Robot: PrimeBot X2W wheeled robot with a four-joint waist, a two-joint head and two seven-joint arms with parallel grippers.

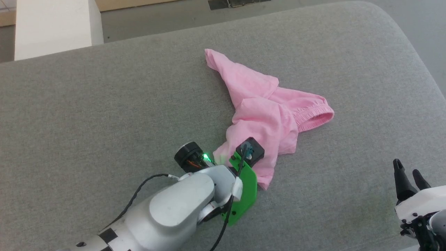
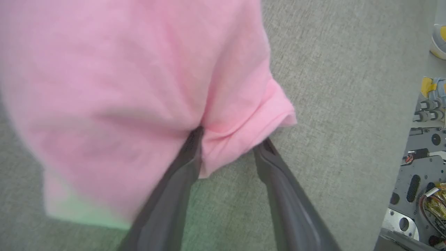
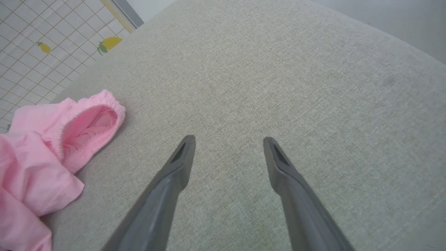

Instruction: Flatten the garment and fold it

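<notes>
Grey woven upholstery [image 1: 104, 104] spreads across the head view, a broad cushioned surface with a rounded corner at upper right; a white block [image 1: 55, 24] stands beyond its edge at upper left. The garment [image 1: 264, 115], pale pink shorts, lies crumpled right of centre: one leg trails toward upper centre, and the gathered waistband [image 1: 315, 116] gapes open at the right end of the heap. The nearest hem sits at lower centre, under the left arm's green bracket [image 1: 245, 188] and its black wrist camera. In the left wrist view, the left gripper [image 2: 230, 141] has its two dark fingers standing apart, straddling a rolled fold of the hem. The left-hand finger [image 2: 190, 153] is sunk into the cloth and the other tip is just touching the fold's edge. The jaws are not pressed together on the cloth. Green light tints the cloth at lower left of that view. The right gripper [image 1: 407, 169] sits at the lower right of the head view, well apart from the shorts, spread wide and empty over bare upholstery. In the right wrist view the waistband lies at mid left, with a lemon-print panel at upper left.
</notes>
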